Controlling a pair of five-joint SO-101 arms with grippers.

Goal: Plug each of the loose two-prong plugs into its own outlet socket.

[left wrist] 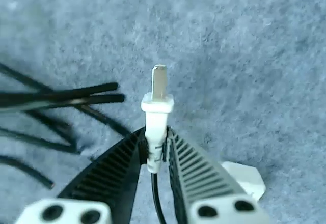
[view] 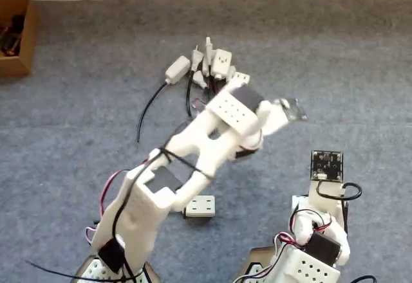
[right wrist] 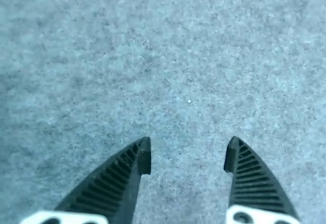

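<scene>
My left gripper is shut on a white two-prong plug, its flat prongs pointing away over the grey carpet and its black cord running back between the fingers. In the high view the left arm stretches to a cluster of white plugs and socket blocks at the middle back. A separate white outlet socket lies on the carpet near the arm's base. My right gripper is open above bare carpet, and the right arm is folded at the front right.
Black cords trail beside the held plug, and one loops left of the cluster. A white block's corner lies near the left fingers. A cardboard box sits at the back left. Grey carpet stretches to the right.
</scene>
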